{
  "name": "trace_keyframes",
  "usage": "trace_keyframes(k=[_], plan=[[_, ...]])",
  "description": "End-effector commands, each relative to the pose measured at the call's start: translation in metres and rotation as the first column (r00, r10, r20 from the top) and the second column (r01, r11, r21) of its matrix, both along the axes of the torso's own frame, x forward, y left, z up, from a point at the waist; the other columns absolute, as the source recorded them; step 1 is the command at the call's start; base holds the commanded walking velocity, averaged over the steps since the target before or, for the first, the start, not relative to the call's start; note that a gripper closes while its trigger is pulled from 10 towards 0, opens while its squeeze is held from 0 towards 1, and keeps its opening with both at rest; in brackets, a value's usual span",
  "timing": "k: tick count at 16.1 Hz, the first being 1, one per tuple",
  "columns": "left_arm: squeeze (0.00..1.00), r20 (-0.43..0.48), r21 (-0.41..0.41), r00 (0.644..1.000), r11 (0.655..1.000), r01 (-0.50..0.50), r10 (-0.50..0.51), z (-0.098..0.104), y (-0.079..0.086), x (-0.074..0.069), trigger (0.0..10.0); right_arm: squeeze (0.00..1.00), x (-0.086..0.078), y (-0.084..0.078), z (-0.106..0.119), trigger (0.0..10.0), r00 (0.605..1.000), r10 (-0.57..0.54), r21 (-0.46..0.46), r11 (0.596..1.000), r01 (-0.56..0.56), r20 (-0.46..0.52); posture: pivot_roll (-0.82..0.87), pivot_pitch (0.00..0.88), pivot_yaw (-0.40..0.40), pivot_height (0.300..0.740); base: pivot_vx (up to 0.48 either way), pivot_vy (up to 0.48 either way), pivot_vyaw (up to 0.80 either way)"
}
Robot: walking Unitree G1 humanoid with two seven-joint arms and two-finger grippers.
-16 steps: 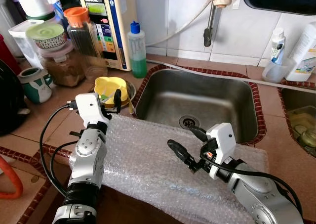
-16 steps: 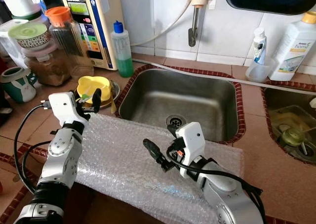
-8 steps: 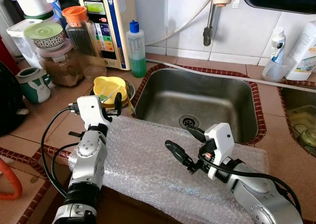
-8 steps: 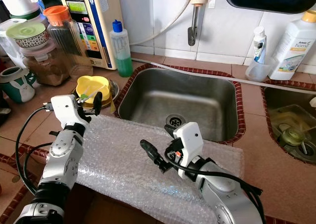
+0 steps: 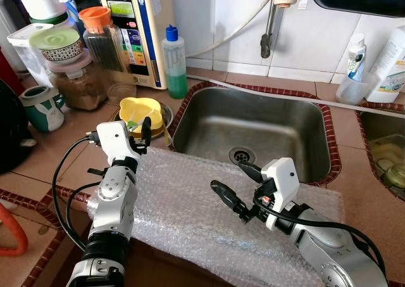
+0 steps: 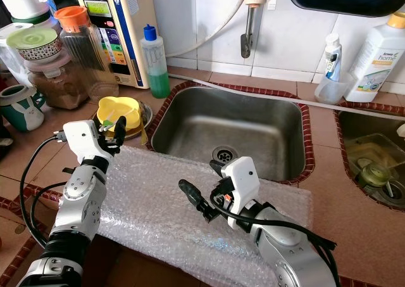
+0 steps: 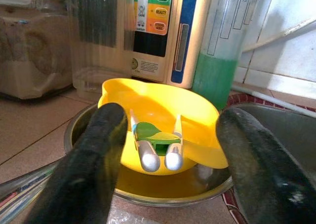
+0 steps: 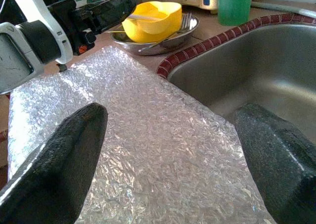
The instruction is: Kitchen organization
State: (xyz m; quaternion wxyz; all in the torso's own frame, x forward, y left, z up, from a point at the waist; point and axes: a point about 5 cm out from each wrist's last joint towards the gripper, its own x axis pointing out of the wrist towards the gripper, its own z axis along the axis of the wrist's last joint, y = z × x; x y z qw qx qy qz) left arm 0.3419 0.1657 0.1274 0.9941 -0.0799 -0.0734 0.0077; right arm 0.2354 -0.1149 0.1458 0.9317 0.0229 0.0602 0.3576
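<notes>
Lining up left hand (image 5: 145, 130), wide open and empty, on yellow bowl (image 7: 163, 130); right hand (image 5: 231, 184) hovering open over bubble wrap (image 5: 190, 204). Next, likely: closing in on the rim.

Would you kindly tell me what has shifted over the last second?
The right gripper eased slightly leftward over the bubble wrap; the left gripper edged toward the yellow bowl. Both jaws stayed open, holding nothing; bowl and wrap stayed put.
</notes>
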Motion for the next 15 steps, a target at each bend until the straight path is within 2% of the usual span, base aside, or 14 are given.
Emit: trace_keyframes(k=[1, 15], plan=[[0.00, 0.006, -0.003, 1.000, 1.000, -0.003, 0.003, 0.0005, 0.0015, 0.0007, 0.0, 0.00, -0.0009, 0.0038, 0.0049, 10.0, 0.999, 0.028, 0.007, 1.000, -0.028, 0.018, -0.27, 0.089, 0.078, 0.740, 0.000, 0.000, 0.00], [0.00, 0.015, -0.035, 1.000, 0.999, 0.004, -0.003, 0.0029, 0.0035, 0.0000, 0.0, 0.00, -0.0014, 0.0080, 0.0054, 10.0, 0.997, 0.072, 0.020, 0.997, -0.072, 0.023, -0.26, 0.084, 0.084, 0.740, 0.000, 0.000, 0.00]])
